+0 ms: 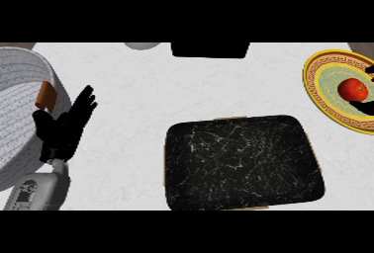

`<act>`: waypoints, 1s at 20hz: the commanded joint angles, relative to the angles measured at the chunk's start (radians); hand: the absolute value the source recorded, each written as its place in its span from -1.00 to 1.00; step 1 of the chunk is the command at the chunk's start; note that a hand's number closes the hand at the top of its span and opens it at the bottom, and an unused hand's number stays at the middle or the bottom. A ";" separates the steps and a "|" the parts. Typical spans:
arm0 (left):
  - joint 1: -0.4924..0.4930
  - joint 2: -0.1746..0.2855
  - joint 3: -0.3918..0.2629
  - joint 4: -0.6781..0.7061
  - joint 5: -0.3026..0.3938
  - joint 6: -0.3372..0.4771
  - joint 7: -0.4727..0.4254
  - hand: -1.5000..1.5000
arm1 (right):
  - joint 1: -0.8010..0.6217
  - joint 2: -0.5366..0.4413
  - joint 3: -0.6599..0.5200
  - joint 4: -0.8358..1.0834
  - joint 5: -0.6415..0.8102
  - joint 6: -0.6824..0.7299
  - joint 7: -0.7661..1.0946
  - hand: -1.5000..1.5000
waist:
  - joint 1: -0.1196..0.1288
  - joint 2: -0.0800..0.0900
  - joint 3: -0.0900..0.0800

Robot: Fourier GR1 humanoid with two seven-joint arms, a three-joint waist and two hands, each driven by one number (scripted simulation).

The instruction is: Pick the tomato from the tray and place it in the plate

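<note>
The left hand (66, 123) rests open, fingers straight and slightly spread, against the rim of a large pale bowl (22, 64). Well to its right, beyond the black tray (241, 163), the tomato (352, 89) lies in the yellow-rimmed plate (315, 81). The right hand (365, 106) shows only as dark bits just beside the tomato; its state cannot be told.

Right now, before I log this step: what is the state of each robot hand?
Left robot hand: open, resting by the left edge, holding nothing.
Right robot hand: barely shows at the plate; cannot tell.
</note>
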 commanded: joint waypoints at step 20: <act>-0.002 -0.003 0.019 -0.005 -0.012 0.009 0.034 0.00 | -0.157 -0.143 -0.271 0.175 -0.374 0.518 -0.151 -1.00 | -0.029 -0.013 -0.002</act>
